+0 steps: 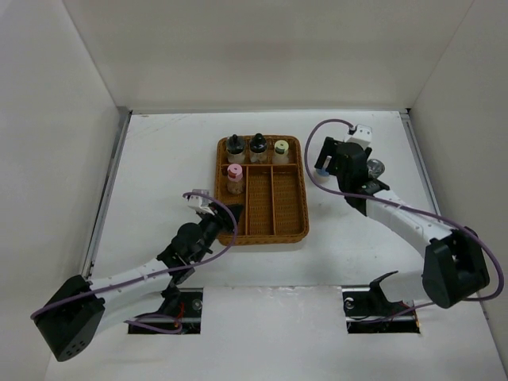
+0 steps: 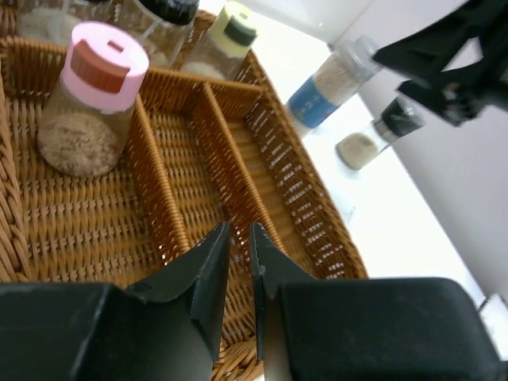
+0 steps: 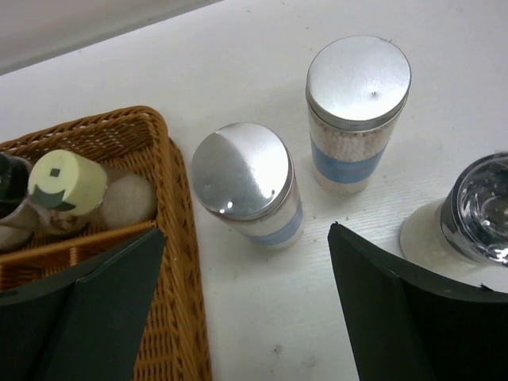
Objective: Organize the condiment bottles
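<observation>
White walls point(image 1: 238, 48) box in a white worktop point(image 1: 159, 159) carrying one brown wicker tray point(image 1: 263, 237). There are seven bottles, all upright with caps up. Four stand in the tray: two black-capped bottles point(image 1: 235, 146) point(image 1: 258, 145) and one yellowish-capped bottle point(image 1: 281, 149) along the far row, and one pink-capped bottle point(image 1: 235, 176) in the left compartment. On the worktop, right of the tray, stand two blue-labelled bottles point(image 3: 246, 184) point(image 3: 357, 103) and one shaker point(image 3: 468, 218). The right gripper point(image 3: 246, 234) is spread wide above them. The left gripper point(image 2: 238, 230) is slightly open and empty over the tray's near edge.
</observation>
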Controlling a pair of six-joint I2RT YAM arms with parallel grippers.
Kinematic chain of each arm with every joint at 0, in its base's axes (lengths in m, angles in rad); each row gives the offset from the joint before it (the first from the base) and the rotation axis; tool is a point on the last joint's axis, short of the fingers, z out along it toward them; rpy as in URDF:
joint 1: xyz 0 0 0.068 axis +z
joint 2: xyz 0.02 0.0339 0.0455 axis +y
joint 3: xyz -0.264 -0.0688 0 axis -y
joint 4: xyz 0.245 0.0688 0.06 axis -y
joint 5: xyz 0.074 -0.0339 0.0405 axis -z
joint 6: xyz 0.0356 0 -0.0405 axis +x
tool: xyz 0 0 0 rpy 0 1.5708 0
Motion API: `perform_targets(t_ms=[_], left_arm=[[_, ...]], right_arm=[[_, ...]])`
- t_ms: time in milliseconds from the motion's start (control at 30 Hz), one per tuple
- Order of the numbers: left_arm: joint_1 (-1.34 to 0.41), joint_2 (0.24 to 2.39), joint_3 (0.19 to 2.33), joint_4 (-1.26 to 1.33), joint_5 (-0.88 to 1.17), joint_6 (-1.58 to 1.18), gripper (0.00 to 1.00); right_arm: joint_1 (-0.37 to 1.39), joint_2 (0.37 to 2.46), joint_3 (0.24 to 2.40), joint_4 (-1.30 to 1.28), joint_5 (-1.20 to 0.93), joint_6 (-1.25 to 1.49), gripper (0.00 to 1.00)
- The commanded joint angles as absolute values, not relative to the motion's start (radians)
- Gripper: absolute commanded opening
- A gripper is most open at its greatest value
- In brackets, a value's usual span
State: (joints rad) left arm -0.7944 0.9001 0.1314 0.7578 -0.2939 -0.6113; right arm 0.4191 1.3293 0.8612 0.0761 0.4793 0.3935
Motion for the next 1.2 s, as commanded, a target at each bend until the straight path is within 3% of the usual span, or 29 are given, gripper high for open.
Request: perform_targets(t_ms=[0, 367, 500, 567, 633, 733, 967, 1167], left_arm=[[-0.794, 0.848, 0.118, 0.850, -0.265, -0.626, 0.14], [-0.792, 0.879, 0.104, 0.862, -0.267, -0.661, 0.22], [-0.789, 0.894, 0.103, 0.870, -0.270, -0.663, 0.23], [-0.789, 0.917, 0.103, 0.883, -0.264, -0.666, 0.23], [-0.789, 0.923, 0.097, 0.903, -0.262, -0.669, 0.23], [-0.788, 0.936, 0.095, 0.911, -0.270, -0.669, 0.23], [-0.771, 0.951, 0.083, 0.951, -0.270, -0.675, 0.26], [-0.766, 0.953, 0.071, 0.979, -0.268, -0.693, 0.27]], right_arm=[[0.401, 1.367, 0.930, 0.087, 0.477, 0.357, 0.92], [0.380, 1.574, 1.054, 0.161, 0.460, 0.319, 0.87], [0.374, 1.618, 1.078, 0.186, 0.468, 0.307, 0.78], [0.373, 1.624, 1.077, 0.208, 0.474, 0.304, 0.68], [0.377, 1.594, 1.049, 0.236, 0.501, 0.304, 0.57], [0.407, 1.507, 1.008, 0.264, 0.552, 0.275, 0.52], [0.527, 1.284, 1.017, 0.233, 0.606, 0.226, 0.47], [0.695, 1.317, 1.098, 0.224, 0.592, 0.248, 0.46]])
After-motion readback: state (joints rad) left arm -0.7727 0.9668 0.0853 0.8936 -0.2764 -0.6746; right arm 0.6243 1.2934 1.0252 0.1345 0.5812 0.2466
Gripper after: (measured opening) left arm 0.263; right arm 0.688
